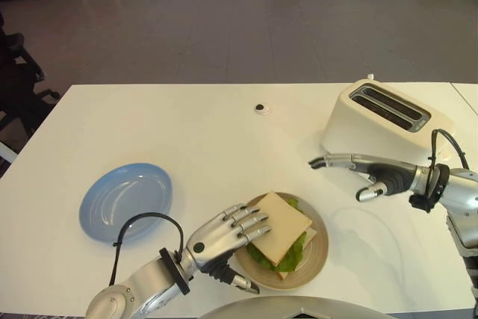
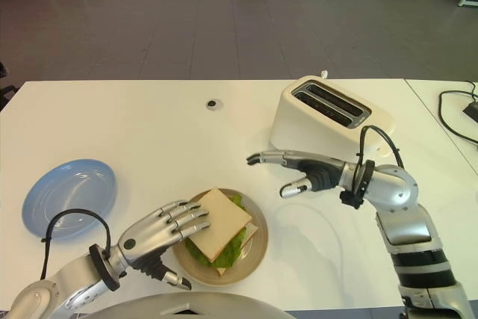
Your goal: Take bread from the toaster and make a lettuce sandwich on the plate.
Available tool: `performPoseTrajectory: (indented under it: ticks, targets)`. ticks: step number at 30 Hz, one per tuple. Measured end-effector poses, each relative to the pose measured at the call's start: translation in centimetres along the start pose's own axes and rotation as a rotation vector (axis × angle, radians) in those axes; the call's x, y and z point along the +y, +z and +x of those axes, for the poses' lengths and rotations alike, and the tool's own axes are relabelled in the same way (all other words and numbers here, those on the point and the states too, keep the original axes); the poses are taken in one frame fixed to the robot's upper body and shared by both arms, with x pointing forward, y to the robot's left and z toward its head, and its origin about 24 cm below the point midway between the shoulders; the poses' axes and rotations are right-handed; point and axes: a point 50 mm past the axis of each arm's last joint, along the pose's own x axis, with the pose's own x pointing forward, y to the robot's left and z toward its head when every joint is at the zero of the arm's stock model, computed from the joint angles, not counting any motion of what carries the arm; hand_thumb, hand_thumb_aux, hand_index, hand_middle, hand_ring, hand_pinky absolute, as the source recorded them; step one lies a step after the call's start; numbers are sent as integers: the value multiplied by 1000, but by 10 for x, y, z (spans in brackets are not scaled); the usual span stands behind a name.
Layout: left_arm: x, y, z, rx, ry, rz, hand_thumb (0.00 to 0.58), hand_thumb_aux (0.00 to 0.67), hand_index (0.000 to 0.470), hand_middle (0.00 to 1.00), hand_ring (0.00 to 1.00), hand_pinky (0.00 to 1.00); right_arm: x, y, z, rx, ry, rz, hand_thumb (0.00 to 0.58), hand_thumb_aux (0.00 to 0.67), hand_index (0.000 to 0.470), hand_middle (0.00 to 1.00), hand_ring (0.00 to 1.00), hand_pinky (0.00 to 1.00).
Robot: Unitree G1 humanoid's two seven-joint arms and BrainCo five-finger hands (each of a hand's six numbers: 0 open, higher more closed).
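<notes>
**A:** Where is the sandwich?

**B:** The sandwich is on the tan plate, near the front edge of the desk. The top slice sits a bit askew. Lettuce pokes out under its front and right sides.

**A:** Can you see the bottom slice?

**B:** Hardly. The bread and leaves cover most of it, and only a pale corner shows on the right.

**A:** What about the left robot hand?

**B:** The left robot hand is at the plate's left side. Its fingers are stretched out nearly flat, with the tips resting on the left edge of the top slice. It is touching the bread, not gripping it. The thumb points down by the plate's rim. The forearm is cut off by the bottom of the view, and a black cable loops from the wrist.

**A:** And the right one?

**B:** The right robot hand hangs above the desk just in front of the toaster. Its fingers are spread long toward the left and it holds nothing. I can't tell whether it touches the toaster's front.

**A:** Is there anything in the toaster?

**B:** The slots are dark, so I can't make out the inside.

**A:** Is there anything else?

**B:** A blue plate lies well off to the left. A small black knob sits farther back, too small to identify.
</notes>
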Motion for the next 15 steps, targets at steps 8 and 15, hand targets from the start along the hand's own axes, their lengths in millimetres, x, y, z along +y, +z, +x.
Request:
performPoseTrajectory:
  ticks: [8,15]
  targets:
    - [35,4,-42,-26,29,-500,580,670,470,1000,1000,1000,61,2,-31,19,305,41,580,670,470,1000,1000,1000]
    - [4,3,-75,74,-384,-668,580,670,470,1000,1000,1000,96,6,-32,51,495,-47,580,670,470,1000,1000,1000]
